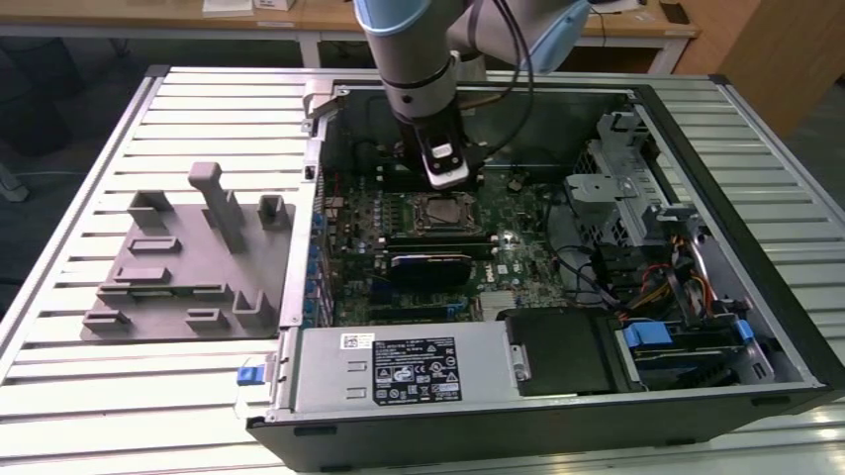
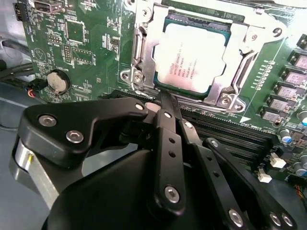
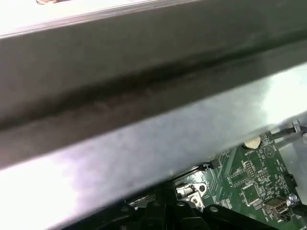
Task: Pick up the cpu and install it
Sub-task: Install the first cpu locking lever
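Now arm point(image 1: 416, 59) vertical, tool point(image 2: 163, 103) just beside seated cpu point(image 2: 194, 57).

The cpu point(image 2: 194, 57) is a small flat square chip with a pale silvery metal top plate bearing faint print and a thin green rim. In the second wrist view it lies flat and level inside the socket frame point(image 2: 230, 93) on the green motherboard point(image 2: 81, 52). In the exterior view it shows as a small square point(image 1: 437, 212) in the open computer case point(image 1: 739, 247).

Slatted metal table point(image 1: 79, 396), wooden desks point(image 1: 317, 20) behind
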